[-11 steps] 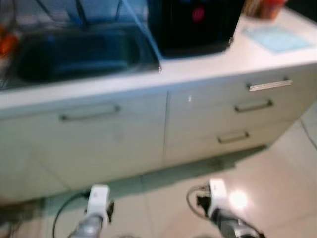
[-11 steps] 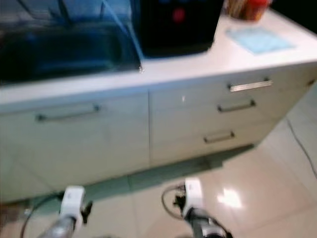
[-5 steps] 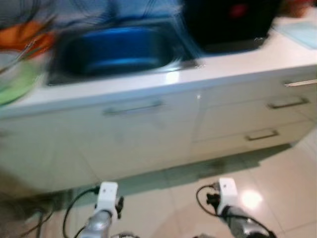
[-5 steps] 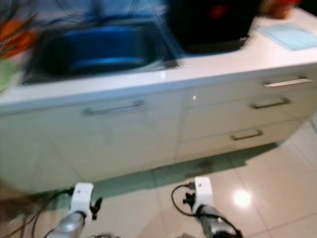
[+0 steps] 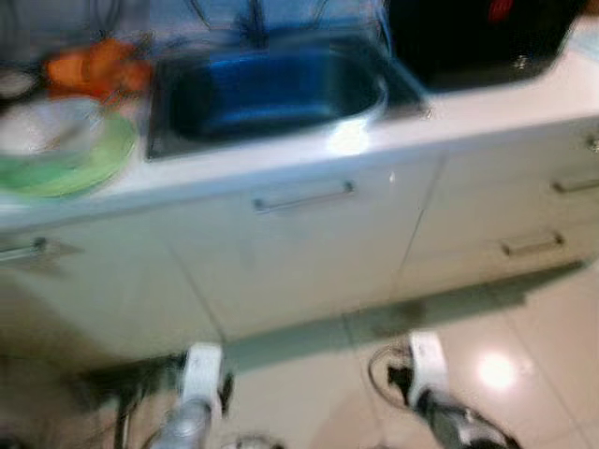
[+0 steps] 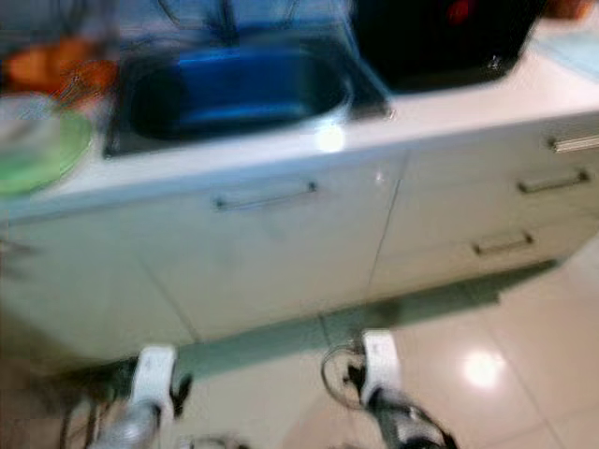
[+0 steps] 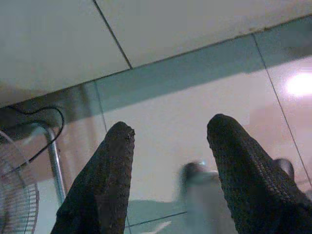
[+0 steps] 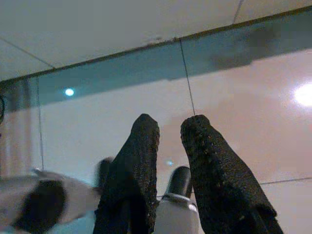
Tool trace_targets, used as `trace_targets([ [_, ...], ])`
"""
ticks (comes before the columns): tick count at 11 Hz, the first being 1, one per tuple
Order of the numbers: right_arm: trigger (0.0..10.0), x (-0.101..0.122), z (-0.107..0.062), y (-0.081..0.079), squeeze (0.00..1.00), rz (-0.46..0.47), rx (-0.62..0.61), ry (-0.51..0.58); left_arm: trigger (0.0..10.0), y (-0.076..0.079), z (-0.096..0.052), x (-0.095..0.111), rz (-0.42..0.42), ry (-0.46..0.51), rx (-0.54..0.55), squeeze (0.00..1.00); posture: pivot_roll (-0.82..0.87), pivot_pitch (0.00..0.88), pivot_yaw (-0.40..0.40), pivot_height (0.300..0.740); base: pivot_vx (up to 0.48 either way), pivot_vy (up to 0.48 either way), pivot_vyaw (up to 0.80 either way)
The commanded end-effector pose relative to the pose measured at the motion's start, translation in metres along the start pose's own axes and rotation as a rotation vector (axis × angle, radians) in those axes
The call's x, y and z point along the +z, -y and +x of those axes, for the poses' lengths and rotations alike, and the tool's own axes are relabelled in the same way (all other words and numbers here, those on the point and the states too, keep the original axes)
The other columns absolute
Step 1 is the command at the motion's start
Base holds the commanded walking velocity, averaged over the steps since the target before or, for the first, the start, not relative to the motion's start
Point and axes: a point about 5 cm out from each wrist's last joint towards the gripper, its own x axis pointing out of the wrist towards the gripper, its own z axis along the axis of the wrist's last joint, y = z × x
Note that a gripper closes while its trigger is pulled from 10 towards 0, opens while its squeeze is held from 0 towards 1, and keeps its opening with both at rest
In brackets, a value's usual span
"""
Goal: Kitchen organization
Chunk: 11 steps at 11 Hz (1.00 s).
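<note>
Sink (image 5: pixel 271 89) lies far ahead on the tabletop (image 5: pixel 468 112); we should square up first, left pincer (image 7: pixel 168 131) wide, right pincer (image 8: pixel 169 129) narrow, both empty.

Our view has swung leftward along the white kitchen counter (image 5: pixel 281 159): dark steel sink basin (image 5: pixel 267 89) now centred; black box-shaped appliance (image 5: pixel 477 37) pushed to the right edge; round green plate (image 5: pixel 70 164) and blurred orange items (image 5: pixel 89 65) newly in sight at left

Sink (image 5: pixel 271 89) in counter (image 5: pixel 487 108), plate (image 5: pixel 70 164) left, appliance (image 5: pixel 477 37) right.
</note>
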Motion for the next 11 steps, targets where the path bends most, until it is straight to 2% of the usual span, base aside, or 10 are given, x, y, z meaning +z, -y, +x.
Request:
trace_targets([
  [1, 10.0, 0.007, 0.003, -0.008, 0.0, -0.014, 0.019, 0.027, 10.0, -0.01, 0.0, 0.003, 0.027, 0.021, 0.023, 0.0, 0.01, 0.058, 0.038, 0.74, 0.0, 0.0, 0.0],
  [3, 10.0, 0.022, 0.004, -0.001, 0.0, -0.056, -0.017, 0.076, 10.0, -0.011, 0.001, 0.016, 0.061, 0.088, 0.027, 0.0, 0.02, 0.059, 0.038, 0.74, 0.0, 0.0, 0.0],
  [4, 10.0, 0.034, 0.004, 0.004, 0.0, -0.096, -0.042, 0.118, 10.0, -0.013, 0.001, 0.023, 0.138, 0.13, 0.057, 0.0, 0.02, 0.059, 0.038, 0.74, 0.0, 0.0, 0.0],
  [5, 10.0, 0.046, 0.004, 0.007, 0.0, -0.128, -0.058, 0.16, 10.0, -0.019, 0.001, 0.025, 0.175, 0.143, 0.097, 0.0, 0.02, 0.056, 0.038, 0.74, 0.0, 0.0, 0.0],
  [6, 10.0, 0.059, 0.004, 0.011, 0.0, -0.146, -0.067, 0.202, 10.0, -0.031, -0.001, 0.027, 0.242, 0.159, 0.182, 0.0, 0.02, 0.052, 0.034, 0.74, 0.0, 0.0, 0.0],
  [7, 10.0, 0.068, 0.004, 0.011, 0.0, -0.186, -0.061, 0.232, 10.0, -0.038, -0.001, 0.031, 0.19, 0.174, 0.204, 0.0, 0.02, 0.05, 0.033, 0.74, 0.0, 0.0, 0.0],
  [8, 10.0, 0.082, 0.004, 0.005, 0.0, -0.224, -0.02, 0.295, 10.0, -0.038, -0.001, 0.047, 0.194, 0.257, 0.196, 0.0, 0.03, 0.047, 0.032, 0.74, 0.0, 0.0, 0.0],
  [9, 10.0, 0.097, 0.004, -0.002, 0.0, -0.238, 0.008, 0.369, 10.0, -0.031, 0.0, 0.068, 0.201, 0.36, 0.178, 0.0, 0.03, 0.039, 0.032, 0.74, 0.0, 0.0, 0.0],
  [10, 10.0, 0.106, 0.003, -0.006, 0.0, -0.227, 0.018, 0.418, 10.0, -0.024, -0.001, 0.08, 0.203, 0.429, 0.165, 0.0, 0.03, 0.03, 0.033, 0.74, 0.0, 0.0, 0.0],
  [11, 10.0, 0.122, 0.001, -0.012, 0.0, -0.21, 0.036, 0.506, 10.0, -0.014, -0.005, 0.1, 0.187, 0.549, 0.147, 0.0, 0.02, 0.026, 0.034, 0.74, 0.0, 0.0, 0.0],
])
